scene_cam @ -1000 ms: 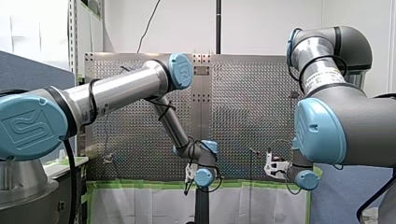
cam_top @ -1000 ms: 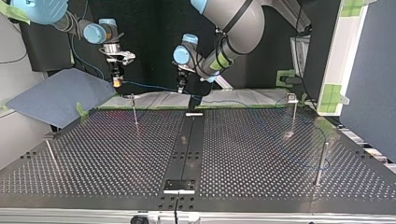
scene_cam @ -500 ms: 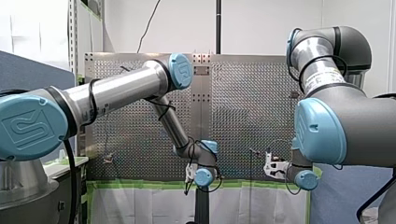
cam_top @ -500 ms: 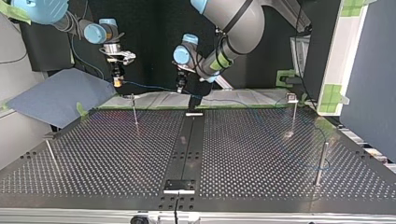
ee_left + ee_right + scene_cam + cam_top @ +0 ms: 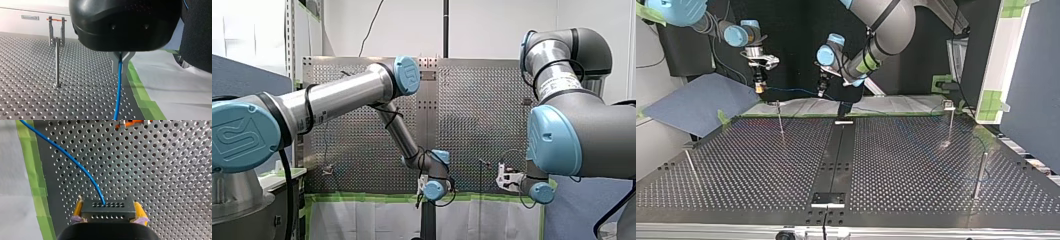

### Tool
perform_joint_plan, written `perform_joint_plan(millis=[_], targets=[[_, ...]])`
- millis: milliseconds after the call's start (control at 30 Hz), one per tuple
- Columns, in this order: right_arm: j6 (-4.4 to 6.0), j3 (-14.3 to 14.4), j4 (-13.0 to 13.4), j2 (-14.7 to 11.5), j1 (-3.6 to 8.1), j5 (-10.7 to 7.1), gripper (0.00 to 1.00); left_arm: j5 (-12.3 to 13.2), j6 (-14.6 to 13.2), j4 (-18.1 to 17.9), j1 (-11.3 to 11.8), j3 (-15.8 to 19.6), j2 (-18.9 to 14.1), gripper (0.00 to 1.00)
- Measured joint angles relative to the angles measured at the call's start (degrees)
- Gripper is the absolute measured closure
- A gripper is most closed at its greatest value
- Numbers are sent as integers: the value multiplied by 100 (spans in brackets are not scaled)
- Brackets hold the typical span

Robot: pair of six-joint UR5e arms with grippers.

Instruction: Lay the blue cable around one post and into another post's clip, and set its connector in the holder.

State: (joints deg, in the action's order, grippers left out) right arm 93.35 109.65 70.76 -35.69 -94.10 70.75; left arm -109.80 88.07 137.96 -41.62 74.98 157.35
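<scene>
My right claw, clamped on the connector, hung near the clip post, at its top. My left claw, pinching the blue cable, sat farther from that post.

The blue cable is thin and hangs above the table's far edge in the top view. It runs from 11 o'clock towards 12, where my left gripper pinches it. Its connector, a dark block with rows of holes, sits clamped between my right gripper's yellow pads. From the table's middle, slim upright posts stand at 10, 2, 4 and 9 o'clock.
</scene>
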Motion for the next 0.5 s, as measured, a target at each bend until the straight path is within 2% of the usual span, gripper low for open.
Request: perform_joint_plan(millis=[300,500], targets=[[0,0,-9,1,140,27,100,-18,-18,307,-253,-283,-1,98],[1,1,-10,0,240,51,100,-39,-6,364,-389,-337,-3,98]])
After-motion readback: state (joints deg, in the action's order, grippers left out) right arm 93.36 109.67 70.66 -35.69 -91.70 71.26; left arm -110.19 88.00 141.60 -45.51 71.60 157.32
